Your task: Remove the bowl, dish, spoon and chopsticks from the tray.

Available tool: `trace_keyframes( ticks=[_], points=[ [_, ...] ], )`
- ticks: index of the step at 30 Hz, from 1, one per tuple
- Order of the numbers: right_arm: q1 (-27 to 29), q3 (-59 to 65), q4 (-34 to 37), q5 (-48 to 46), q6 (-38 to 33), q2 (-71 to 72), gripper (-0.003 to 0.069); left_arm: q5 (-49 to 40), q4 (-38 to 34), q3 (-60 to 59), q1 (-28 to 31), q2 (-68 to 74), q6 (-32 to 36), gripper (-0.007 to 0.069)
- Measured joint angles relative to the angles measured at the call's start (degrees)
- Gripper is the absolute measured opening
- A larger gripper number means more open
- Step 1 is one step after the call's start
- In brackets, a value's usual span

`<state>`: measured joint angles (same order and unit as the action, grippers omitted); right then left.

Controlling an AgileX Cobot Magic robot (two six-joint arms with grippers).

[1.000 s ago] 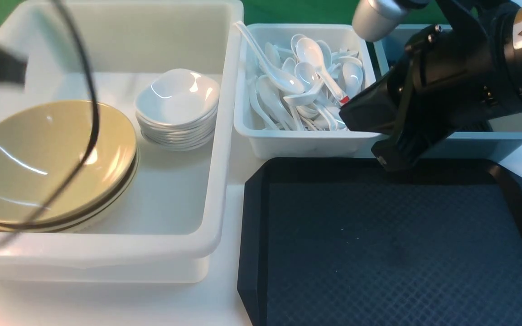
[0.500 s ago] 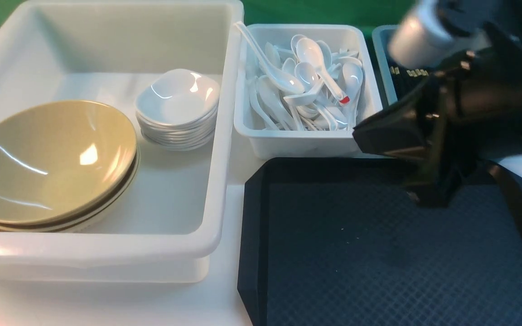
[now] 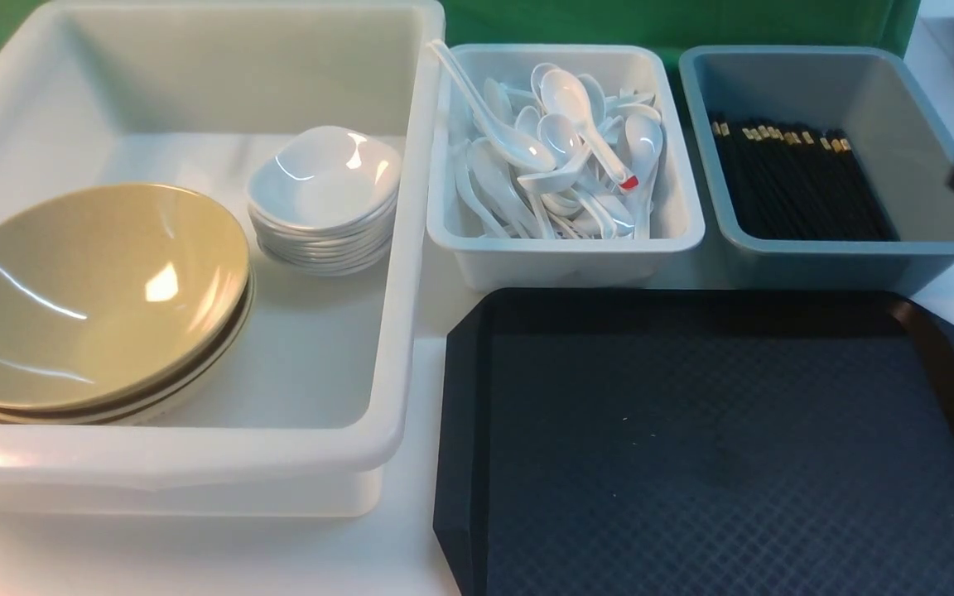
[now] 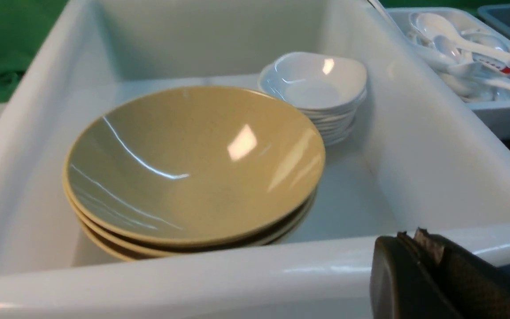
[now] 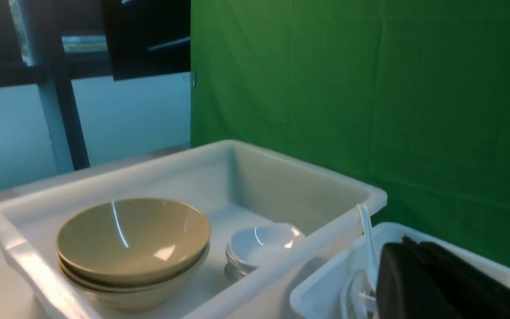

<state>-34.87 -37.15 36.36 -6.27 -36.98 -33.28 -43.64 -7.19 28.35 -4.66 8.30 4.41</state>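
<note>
Now black tray (image 3: 717,447), stacked bowls (image 3: 96,290), spoons (image 3: 560,157) binned

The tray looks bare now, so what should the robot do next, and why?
Probably just park both arms. The tray holds nothing; bowls and dishes sit stacked in the big white tub, with spoons and chopsticks in their tubs.

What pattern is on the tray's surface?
The tray is black with a fine diamond texture, clearest in the front view.
</note>
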Motion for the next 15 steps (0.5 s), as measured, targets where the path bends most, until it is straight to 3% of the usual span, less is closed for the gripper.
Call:
trace_keyframes(
  ticks=[15],
  points=[
    [0.00, 0.78, 0.06, -2.65, -0.17, 2.25, 0.0065, -2.70, -0.66, 0.00, 0.00, 0.00, -0.23, -0.0011]
  ],
)
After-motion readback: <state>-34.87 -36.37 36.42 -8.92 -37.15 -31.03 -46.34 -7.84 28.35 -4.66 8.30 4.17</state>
